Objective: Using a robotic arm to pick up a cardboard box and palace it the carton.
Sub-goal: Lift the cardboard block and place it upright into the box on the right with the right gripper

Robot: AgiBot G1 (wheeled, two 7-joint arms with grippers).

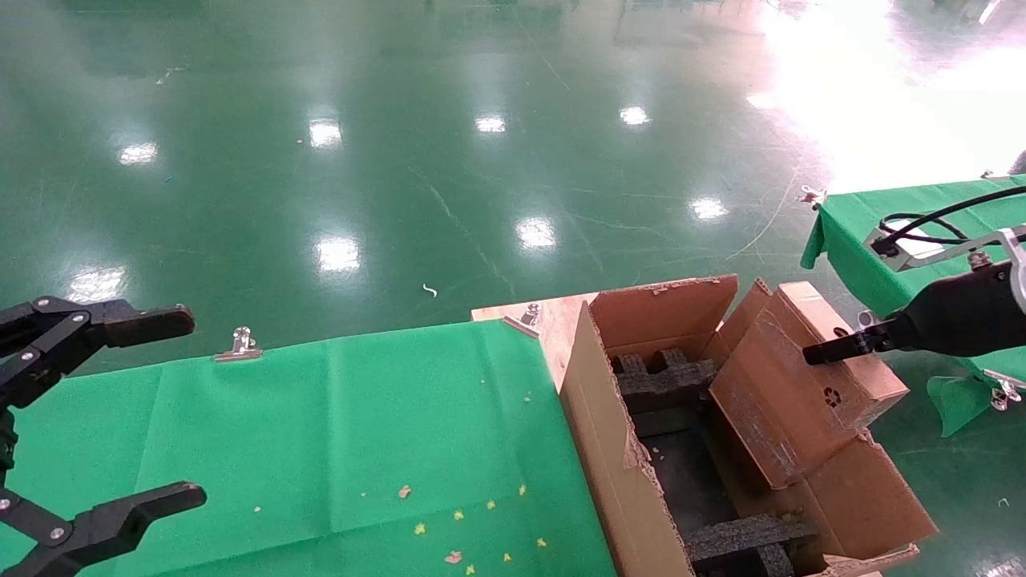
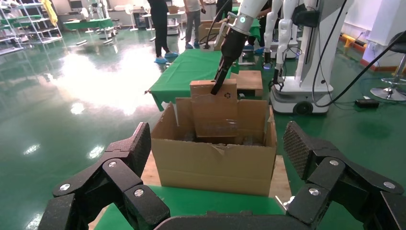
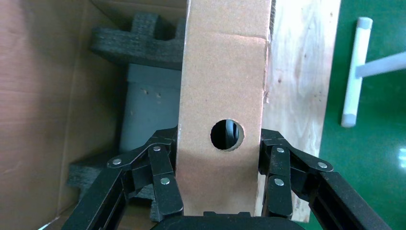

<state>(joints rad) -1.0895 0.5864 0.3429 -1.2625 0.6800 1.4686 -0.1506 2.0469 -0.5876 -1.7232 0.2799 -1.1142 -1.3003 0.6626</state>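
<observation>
Above glossy green floor, right of frame: cardboard box [image 1: 809,377] clenched in right gripper [image 3: 218,191], long axis tilted down into the carton [image 1: 617,449] toward foam blocks [image 1: 665,377]; left gripper [image 1: 120,417] spread wide, lower left, idle.

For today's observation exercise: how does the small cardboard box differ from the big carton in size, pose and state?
The cardboard box is slim and far smaller than the carton. The box is tilted and clamped by the right gripper; the carton sits open. The box looks intact; the carton's edges are torn and it holds black foam blocks. Both are brown cardboard.
</observation>
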